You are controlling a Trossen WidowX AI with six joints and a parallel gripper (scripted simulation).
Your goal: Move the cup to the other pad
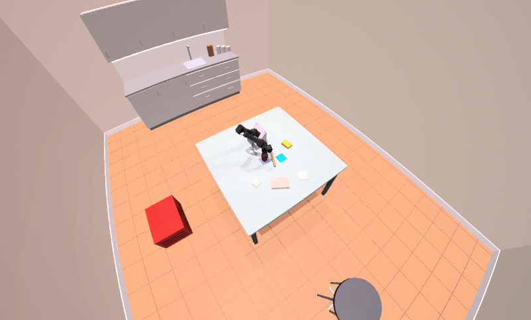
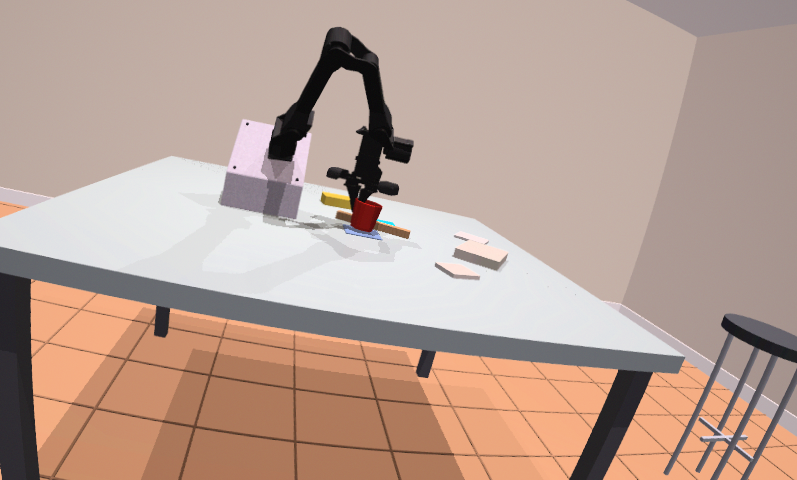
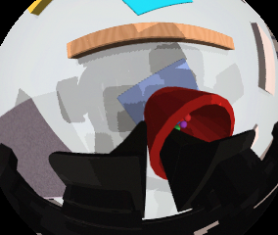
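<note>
Pincer [image 1: 264, 157] [image 2: 359, 201] [image 3: 149, 124] nearly closed, clamped on red cup [image 1: 264, 159] [image 2: 366, 215] [image 3: 154, 110] wall; marbles [image 3: 183, 123] inside; cup looks slightly tilted over blue pad [image 1: 263, 162] [image 2: 363, 235] [image 3: 151, 88], base contact hard to tell

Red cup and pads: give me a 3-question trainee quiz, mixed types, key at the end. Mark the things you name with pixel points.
1. True or false: the gripper [image 2: 361, 199] [image 3: 149, 124] is shut on the wall of the red cup [image 1: 264, 158] [image 2: 365, 215] [image 3: 154, 110].
2. Multiple choice: what lies between the blue pad [image 1: 263, 161] [image 2: 363, 234] [image 3: 151, 85] and the cyan pad [image 1: 281, 157] [image 2: 385, 222] [image 3: 156, 5]? A) yellow block B) wooden strip C) stool
3. Fill in: the small colored balls visible inside the cup are the ____.

Key: 1 true; 2 B; 3 marbles.
</note>
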